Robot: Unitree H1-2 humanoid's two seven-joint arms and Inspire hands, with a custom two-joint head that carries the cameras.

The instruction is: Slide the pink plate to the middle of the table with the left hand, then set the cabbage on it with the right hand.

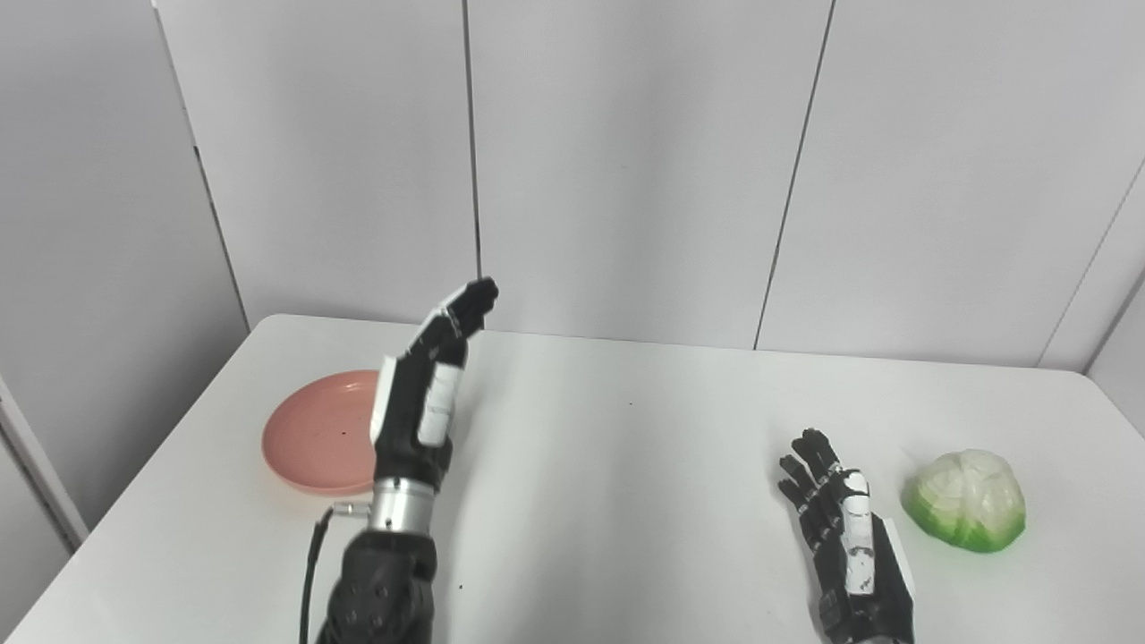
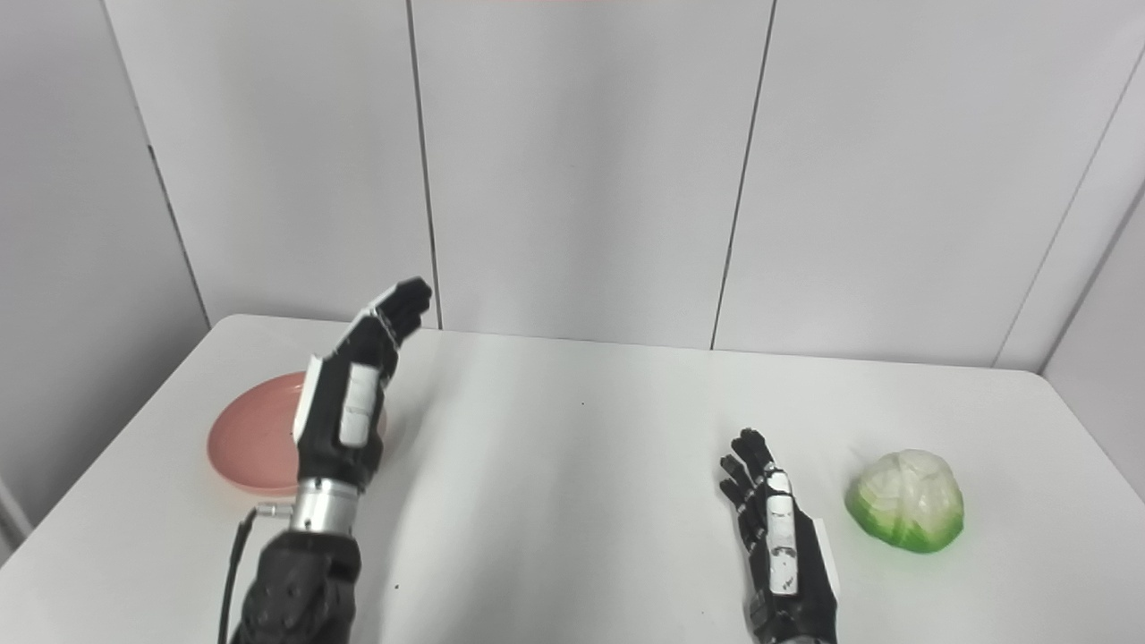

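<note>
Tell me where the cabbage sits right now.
The cabbage sits on the white table at its right side, just right of the open right hand and apart from it, far across from the pink plate.

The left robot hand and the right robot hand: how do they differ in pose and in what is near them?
The left robot hand is raised above the table, fingers pointing up; the right robot hand stays low near the surface. The left one is in front of the pink plate; the right one is beside the cabbage, apart from it. Both are open and hold nothing.
</note>
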